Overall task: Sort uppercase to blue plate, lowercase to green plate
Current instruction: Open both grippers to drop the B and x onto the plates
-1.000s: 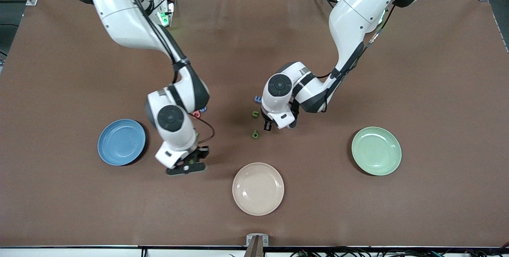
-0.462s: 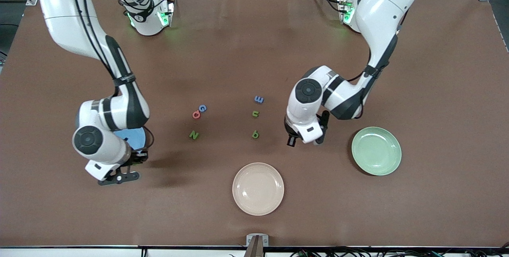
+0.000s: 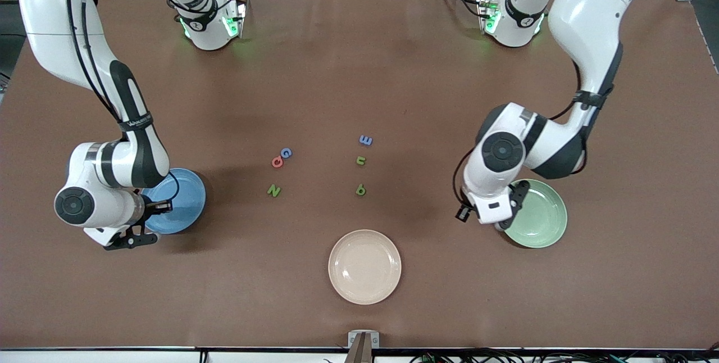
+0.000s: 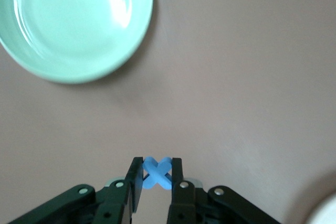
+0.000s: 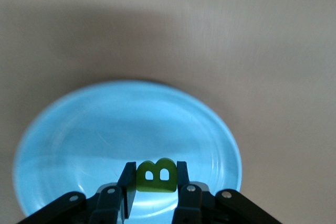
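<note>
Now you are mid-delivery — the right gripper (image 5: pixel 152 192) clenches the green B (image 5: pixel 156 176) over the blue plate (image 5: pixel 79 145), the left gripper (image 4: pixel 156 190) clenches the blue x (image 4: pixel 156 172) beside the green plate (image 4: pixel 73 24) — next you lower and release each.

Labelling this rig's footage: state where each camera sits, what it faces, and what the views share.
Front view: high across the table, facing both arms, left gripper, right gripper.
Left wrist view: on the left wrist, facing down at the blue x between its fingers.
Right wrist view: on the right wrist, green B over the blue plate.
Shared: green plate, front and left wrist.
</note>
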Controlling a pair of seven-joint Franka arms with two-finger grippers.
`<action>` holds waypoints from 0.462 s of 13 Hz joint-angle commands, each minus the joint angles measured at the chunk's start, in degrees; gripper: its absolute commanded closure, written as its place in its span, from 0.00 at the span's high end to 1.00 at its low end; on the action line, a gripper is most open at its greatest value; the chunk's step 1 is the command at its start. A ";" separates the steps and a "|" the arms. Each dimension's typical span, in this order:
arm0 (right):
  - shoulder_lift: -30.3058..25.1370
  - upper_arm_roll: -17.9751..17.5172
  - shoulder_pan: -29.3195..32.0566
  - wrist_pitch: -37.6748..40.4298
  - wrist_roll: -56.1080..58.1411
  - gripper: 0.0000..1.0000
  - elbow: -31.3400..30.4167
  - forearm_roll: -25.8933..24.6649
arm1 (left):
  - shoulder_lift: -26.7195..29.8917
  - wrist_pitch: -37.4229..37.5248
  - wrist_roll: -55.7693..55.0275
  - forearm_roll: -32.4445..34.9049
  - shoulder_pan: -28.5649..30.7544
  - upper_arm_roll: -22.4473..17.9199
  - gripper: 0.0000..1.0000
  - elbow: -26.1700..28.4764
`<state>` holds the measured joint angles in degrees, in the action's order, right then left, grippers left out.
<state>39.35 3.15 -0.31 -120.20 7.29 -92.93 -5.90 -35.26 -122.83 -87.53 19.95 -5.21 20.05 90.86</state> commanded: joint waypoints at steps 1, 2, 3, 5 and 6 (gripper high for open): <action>-2.18 -1.74 1.71 0.92 0.44 0.58 -4.19 0.02 | 1.16 2.07 10.58 -0.09 4.93 0.69 0.00 1.33; -2.26 -2.01 1.80 1.20 0.44 0.61 -4.02 0.02 | 1.24 2.77 15.85 -0.09 7.73 0.78 0.00 1.60; -2.61 -3.23 1.80 1.20 -0.08 0.73 -3.58 0.10 | 1.16 3.03 20.60 -0.09 9.76 1.13 0.00 2.47; -4.80 -4.38 1.46 1.29 -0.61 0.81 -1.92 5.08 | -0.07 2.69 23.28 -0.18 12.84 1.30 0.01 2.74; -4.99 -4.90 0.58 1.55 -3.14 0.84 -1.04 7.72 | -0.77 2.60 24.15 -0.27 13.82 1.30 0.01 2.74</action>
<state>37.59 -0.11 0.28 -119.76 6.65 -93.79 -1.90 -35.55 -120.37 -65.20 19.94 6.89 20.30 92.85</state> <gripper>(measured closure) 0.216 0.744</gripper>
